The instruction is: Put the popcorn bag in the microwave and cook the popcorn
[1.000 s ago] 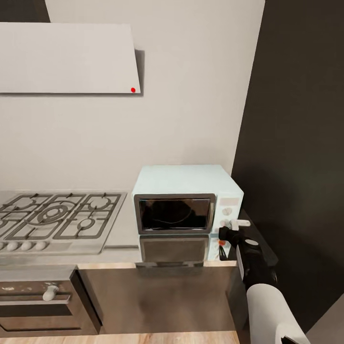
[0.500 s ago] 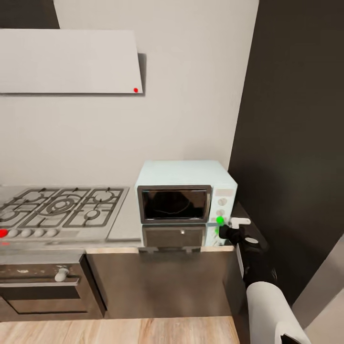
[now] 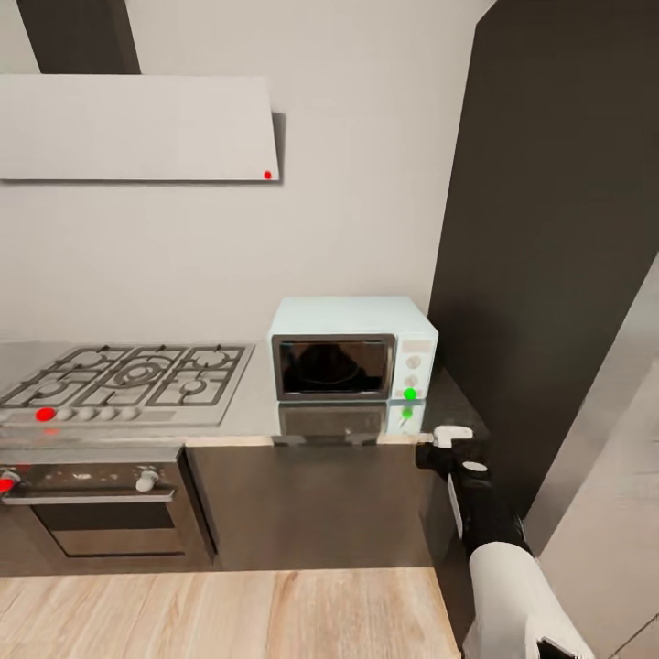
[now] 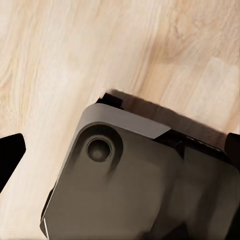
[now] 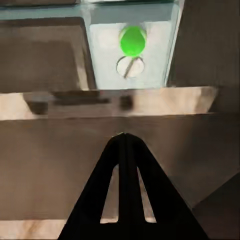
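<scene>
The mint-blue microwave (image 3: 352,348) stands on the steel countertop (image 3: 247,416) beside the gas hob (image 3: 128,380), door closed, green dot (image 5: 132,41) lit on its control panel. The right gripper (image 5: 123,137) hangs before the counter edge, fingers pressed together, holding nothing. Left gripper is open and empty.

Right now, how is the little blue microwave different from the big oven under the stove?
The microwave is pale mint blue and sits on the countertop; the oven is dark and built in below it. The microwave shows a green dot; the oven shows a red one. Both have dark glass doors, closed.
</scene>
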Robot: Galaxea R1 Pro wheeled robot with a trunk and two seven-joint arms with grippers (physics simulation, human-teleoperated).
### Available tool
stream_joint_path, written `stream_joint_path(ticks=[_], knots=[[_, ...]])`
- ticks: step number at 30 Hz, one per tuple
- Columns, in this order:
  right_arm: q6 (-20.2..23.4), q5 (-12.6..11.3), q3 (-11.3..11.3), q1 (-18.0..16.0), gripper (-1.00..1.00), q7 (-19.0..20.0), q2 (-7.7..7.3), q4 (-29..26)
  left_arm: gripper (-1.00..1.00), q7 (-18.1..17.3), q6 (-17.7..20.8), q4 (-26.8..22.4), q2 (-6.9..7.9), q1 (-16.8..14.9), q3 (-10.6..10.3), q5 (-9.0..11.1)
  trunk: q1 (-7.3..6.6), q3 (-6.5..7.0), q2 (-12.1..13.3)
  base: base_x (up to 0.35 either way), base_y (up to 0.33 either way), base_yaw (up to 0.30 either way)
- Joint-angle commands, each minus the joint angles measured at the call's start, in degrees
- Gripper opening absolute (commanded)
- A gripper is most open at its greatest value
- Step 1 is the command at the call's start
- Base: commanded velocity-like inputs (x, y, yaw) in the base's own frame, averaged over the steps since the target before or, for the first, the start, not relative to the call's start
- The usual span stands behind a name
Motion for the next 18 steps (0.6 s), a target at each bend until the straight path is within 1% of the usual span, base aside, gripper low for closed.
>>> stream_joint_path(ticks=[1,2,3,4,5,6,7,8,9,10,11,13,15,16,18], knots=[[-0.19,0.54,-0.39,-0.15,-1.00,-1.04,0.09,4.43,1.00,0.24,-0.13,-0.02,-0.01,-0.03,-0.46,0.37,-0.03,-0.08,-0.07,-0.336,0.000,0.000],[-0.55,0.52,-0.41,-0.07,-1.00,-2.53,0.01,8.27,1.00,0.24,-0.13,-0.02,-0.01,-0.04,-0.47,0.37,-0.03,-0.08,-0.07,-0.336,0.000,0.000],[-1.15,0.51,-0.41,-0.05,-1.00,-3.37,-0.71,11.27,1.00,0.24,-0.13,-0.02,-0.01,-0.04,-0.47,0.37,-0.03,-0.08,-0.07,-0.336,0.000,0.000],[-4.58,0.48,-0.42,0.01,-1.00,-4.76,-4.11,21.44,1.00,0.24,-0.13,-0.02,-0.01,-0.04,-0.48,0.37,-0.03,-0.08,-0.07,-0.336,0.000,0.000],[-7.46,0.42,-0.39,0.03,-1.00,-5.13,-7.24,28.83,1.00,0.24,-0.13,-0.02,-0.01,-0.04,-0.47,0.37,-0.03,-0.08,-0.07,-0.336,0.000,0.000],[-11.28,0.36,-0.36,0.04,-1.00,-5.36,-10.72,38.17,1.00,0.24,-0.13,-0.02,-0.01,-0.04,-0.47,0.37,-0.03,-0.08,-0.07,-0.332,0.000,0.000],[-14.14,0.34,-0.34,0.89,-1.00,-5.46,-12.92,43.83,1.00,0.19,-0.13,-0.02,0.01,-0.04,-0.46,0.37,-0.03,-0.08,-0.07,-0.291,0.000,0.000],[-15.30,0.34,-0.34,3.65,-1.00,-5.52,-13.77,45.64,1.00,0.17,-0.13,-0.02,0.04,-0.04,-0.43,0.37,-0.03,-0.08,-0.07,-0.211,0.000,0.000],[-16.99,0.42,-0.33,10.13,-1.00,-5.60,-14.31,46.91,1.00,0.16,-0.13,0.00,0.12,-0.03,-0.40,0.37,-0.03,-0.08,-0.07,-0.072,0.000,0.000],[-17.90,0.46,-0.29,13.47,-1.00,-5.90,-14.38,47.22,1.00,0.16,-0.08,0.02,0.19,-0.04,-0.40,0.40,-0.03,-0.08,-0.07,-0.037,0.000,0.000],[-18.58,0.49,-0.26,16.77,-1.00,-6.98,-14.30,47.40,1.00,0.21,-0.06,0.05,0.27,-0.02,-0.39,0.43,-0.03,-0.08,-0.07,-0.015,0.000,0.000],[-19.39,0.48,-0.25,22.47,-1.00,-8.70,-14.27,47.50,1.00,0.25,-0.04,0.07,0.36,-0.01,-0.39,0.45,-0.03,-0.08,-0.07,-0.006,0.000,0.000],[-22.23,0.33,-0.25,28.38,-1.00,-9.29,-14.11,47.53,1.00,0.30,0.00,0.07,0.69,0.00,-0.39,0.45,-0.03,-0.08,-0.07,-0.001,0.000,0.000],[-22.85,0.29,-0.25,29.58,-1.00,-9.38,-13.99,47.56,1.00,0.27,0.03,0.07,0.91,-0.01,-0.39,0.46,-0.03,-0.08,-0.07,0.000,0.000,0.000],[-23.22,0.25,-0.24,30.51,-1.00,-9.45,-13.88,47.61,1.00,0.25,0.04,0.07,1.14,-0.02,-0.39,0.46,-0.03,-0.08,-0.07,0.000,0.000,0.000]])
